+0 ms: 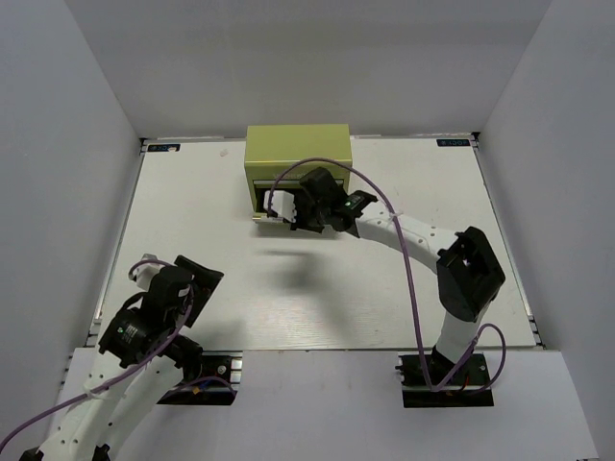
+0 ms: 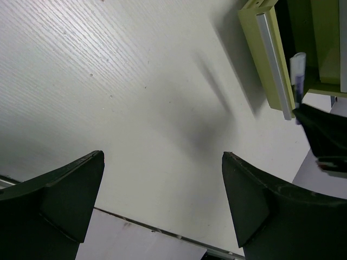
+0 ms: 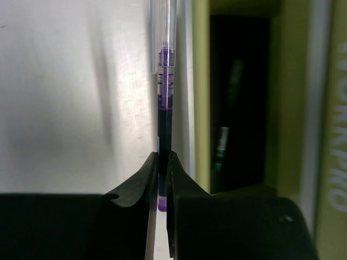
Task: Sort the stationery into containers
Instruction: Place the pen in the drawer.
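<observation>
Purple pen [image 3: 165, 108] with a clear barrel sits pinched between the fingers of the right tool [image 3: 163, 158], which is clamped tight on its lower end; the shaft runs straight away from the fingers, and the ink fills the lower part of the barrel. We see it lined up just beside the yellow-green wall of the chest [image 3: 200, 81], on the pale desk side rather than over the dark opening; whether it touches that wall we cannot tell. From the left wrist view the same purple pen [image 2: 297, 76] stands up out of the dark fingers, close against the silvery strip on the drawer [image 2: 271, 59], which stands pulled out from the chest [image 2: 325, 38]. Inside the open compartment a dark pen [image 3: 225, 135] with green marks lies along its length; raised lettering [image 3: 339, 173] shows on the chest's face at the far right edge.

From above, the chest [image 1: 298, 149] sits at the far middle of the desk [image 1: 384, 298]; the right tool [image 1: 298, 213] reaches in at its front, with a purple cable [image 1: 413, 288] looping along the arm. The left tool [image 1: 200, 277] hangs well apart at the near left; its fingers [image 2: 59, 195] are spread wide over bare desk [image 2: 108, 81], gripping nothing.
</observation>
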Tool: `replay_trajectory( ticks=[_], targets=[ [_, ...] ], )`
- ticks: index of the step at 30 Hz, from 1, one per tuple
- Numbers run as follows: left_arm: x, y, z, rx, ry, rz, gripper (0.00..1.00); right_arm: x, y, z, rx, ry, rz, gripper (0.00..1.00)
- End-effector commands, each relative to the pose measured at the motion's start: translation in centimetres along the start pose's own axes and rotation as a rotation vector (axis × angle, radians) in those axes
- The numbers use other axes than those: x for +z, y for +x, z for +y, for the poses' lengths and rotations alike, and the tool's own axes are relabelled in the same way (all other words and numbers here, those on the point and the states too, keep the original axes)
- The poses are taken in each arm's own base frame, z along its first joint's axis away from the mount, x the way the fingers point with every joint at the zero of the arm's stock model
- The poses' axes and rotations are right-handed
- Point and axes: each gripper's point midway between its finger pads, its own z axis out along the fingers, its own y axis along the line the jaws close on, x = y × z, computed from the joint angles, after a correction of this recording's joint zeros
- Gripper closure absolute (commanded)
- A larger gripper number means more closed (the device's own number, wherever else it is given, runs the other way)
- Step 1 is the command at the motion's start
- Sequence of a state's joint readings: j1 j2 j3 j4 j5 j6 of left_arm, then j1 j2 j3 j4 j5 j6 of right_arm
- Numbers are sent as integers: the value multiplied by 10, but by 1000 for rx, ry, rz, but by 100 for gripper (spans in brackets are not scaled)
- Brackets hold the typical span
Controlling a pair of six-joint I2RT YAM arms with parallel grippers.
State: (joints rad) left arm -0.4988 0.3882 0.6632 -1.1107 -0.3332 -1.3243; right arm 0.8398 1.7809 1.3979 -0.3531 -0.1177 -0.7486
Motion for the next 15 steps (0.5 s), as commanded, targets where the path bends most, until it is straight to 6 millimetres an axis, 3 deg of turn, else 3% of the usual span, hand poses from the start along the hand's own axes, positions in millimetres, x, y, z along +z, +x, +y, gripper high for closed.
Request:
replay_trajectory(
  ticks=[1,5,9,10,11,12,14,15],
  targets=[
    [2,-1,-10,-21,33,-4,0,-11,-13,-36,-43,99,-12,100],
    [6,2,-11,-18,27,7,0,-6,-6,-75,-33,192,13,100],
    [6,3,-14,-20,38,14,0,11,4,-93,-49,195,52,100],
    [6,3,-14,-20,38,14,0,12,9,-96,-44,195,64,95],
    [8,4,-11,-17,30,16,0,11,5,-103,-47,205,56,78],
    [8,4,-11,-17,30,16,0,19,11,-101,-43,186,65,70],
    [8,4,-11,-17,30,16,0,22,14,-97,-34,150,65,56],
    [8,4,-11,-17,30,16,0,21,14,-95,-26,142,60,54]
  ],
)
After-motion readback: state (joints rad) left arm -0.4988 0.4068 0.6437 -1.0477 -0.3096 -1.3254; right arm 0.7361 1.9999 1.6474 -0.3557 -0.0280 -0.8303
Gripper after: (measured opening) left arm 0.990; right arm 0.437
